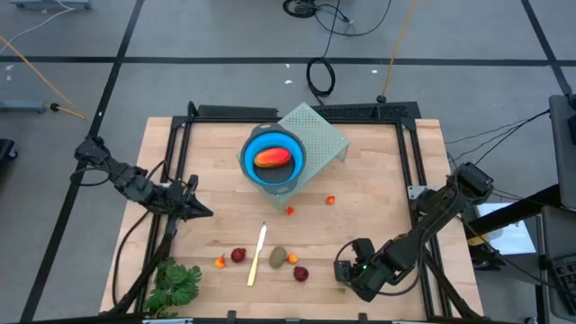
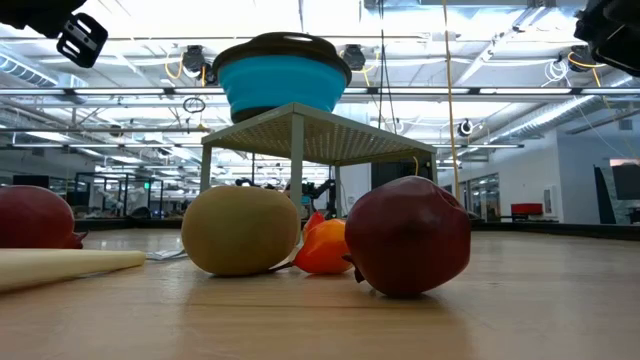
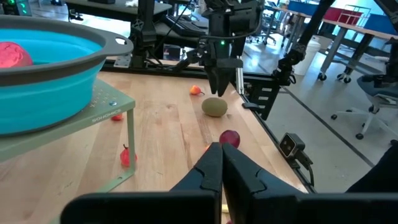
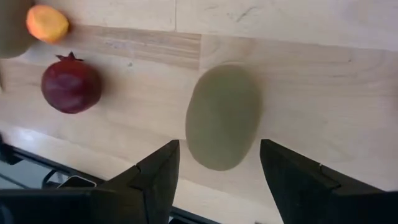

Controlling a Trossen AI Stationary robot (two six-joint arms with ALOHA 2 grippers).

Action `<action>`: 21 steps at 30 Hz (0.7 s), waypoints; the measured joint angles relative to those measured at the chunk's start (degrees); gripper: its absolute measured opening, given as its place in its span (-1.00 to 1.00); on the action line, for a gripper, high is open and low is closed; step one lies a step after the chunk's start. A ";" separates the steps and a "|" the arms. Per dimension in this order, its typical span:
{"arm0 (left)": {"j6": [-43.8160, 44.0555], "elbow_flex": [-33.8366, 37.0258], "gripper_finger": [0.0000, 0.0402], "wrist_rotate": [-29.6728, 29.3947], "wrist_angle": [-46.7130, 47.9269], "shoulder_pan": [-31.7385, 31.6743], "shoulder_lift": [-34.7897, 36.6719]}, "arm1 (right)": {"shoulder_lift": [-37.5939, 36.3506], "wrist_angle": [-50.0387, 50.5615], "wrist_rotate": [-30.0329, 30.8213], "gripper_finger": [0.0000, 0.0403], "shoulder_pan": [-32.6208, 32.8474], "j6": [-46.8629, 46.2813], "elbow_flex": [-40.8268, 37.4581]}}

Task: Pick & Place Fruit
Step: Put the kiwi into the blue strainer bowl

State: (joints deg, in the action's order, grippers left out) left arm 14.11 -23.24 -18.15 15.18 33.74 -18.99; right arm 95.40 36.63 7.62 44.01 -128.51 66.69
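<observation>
While left gripper jaws sit closed, right gripper jaws gape over a dull olive oval fruit.

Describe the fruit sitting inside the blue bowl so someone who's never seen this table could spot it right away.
Look to the far middle of the wooden table, where a blue bowl sits on a small pale green stand. Inside it lies one orange-red oblong fruit, larger than the pieces scattered on the tabletop.

Left gripper jaws closed, right gripper jaws spread
</observation>
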 joint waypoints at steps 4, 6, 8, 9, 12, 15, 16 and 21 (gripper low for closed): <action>0.14 0.00 -0.96 0.00 -0.03 0.00 -0.02 | 2.01 1.69 -0.06 0.09 -0.01 0.12 2.01; 0.15 0.00 -0.93 0.00 -0.02 0.00 -0.02 | 3.06 2.76 -0.13 0.09 -0.02 0.13 2.89; 0.15 0.00 -0.90 0.00 -0.04 0.00 -0.01 | 3.89 3.12 -0.16 0.08 -0.02 0.13 3.25; 0.15 0.00 -0.90 -0.02 -0.04 0.00 0.00 | 4.25 3.15 -0.16 0.08 -0.02 0.04 3.44; 0.17 0.00 -0.91 0.00 -0.04 0.00 0.00 | 5.24 3.11 -0.16 0.07 -0.02 -0.26 3.70; 0.18 0.00 -0.96 -0.01 -0.04 0.00 -0.01 | 5.72 3.05 -0.18 0.08 -0.16 -0.27 3.70; 0.20 0.00 -0.98 0.00 -0.04 0.00 -0.02 | 5.78 3.08 -0.18 0.08 -0.27 -0.30 3.70; 0.37 0.00 -0.96 -0.02 -0.04 0.00 -0.02 | 5.78 4.00 -0.16 0.08 -0.97 0.22 3.75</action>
State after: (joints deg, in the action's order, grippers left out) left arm 14.48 -23.24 -18.17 15.14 33.74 -19.00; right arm 101.19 40.63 7.46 43.04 -128.29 70.43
